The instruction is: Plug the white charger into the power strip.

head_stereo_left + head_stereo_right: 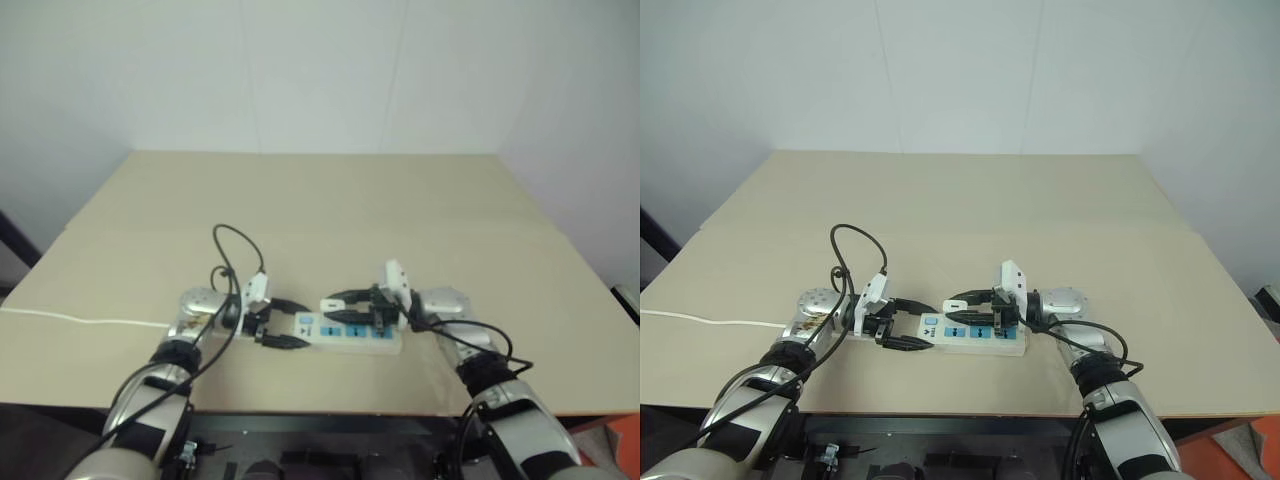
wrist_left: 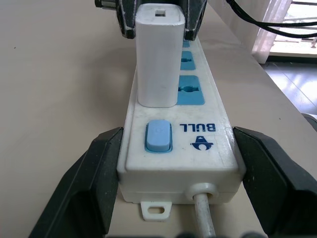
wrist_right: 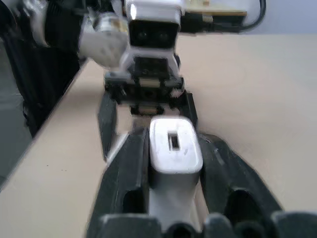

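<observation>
**White charger upright in the strip, between black fingers**

White charger (image 2: 157, 59), a small smooth plastic block with a port slot in its top face, seated upright on the long narrow white plastic power strip (image 2: 178, 148), at the socket next to the blue rocker switch (image 2: 158, 135). Flanked on both sides by the two black fingers (image 3: 126, 168) of the right gripper (image 1: 345, 306): in the right wrist view a finger lies close along each flank, though whether pads press the plastic or stand just off it cannot be told. Further blue socket faces (image 2: 188, 90) in a row beyond the charger.

At the strip's switch end, left gripper (image 1: 902, 325) spread wide, one black finger (image 2: 89, 188) beside each long side of the housing; right next to the plastic, contact not clear. Thin white cord (image 2: 204, 218) leaving the end wall between those fingers.

Strip flat on the beige tabletop (image 1: 320, 200), near the front edge, lying crosswise between the two grippers, which face each other. Another stretch of white cable (image 1: 70, 319) running off over the table's left side.
</observation>
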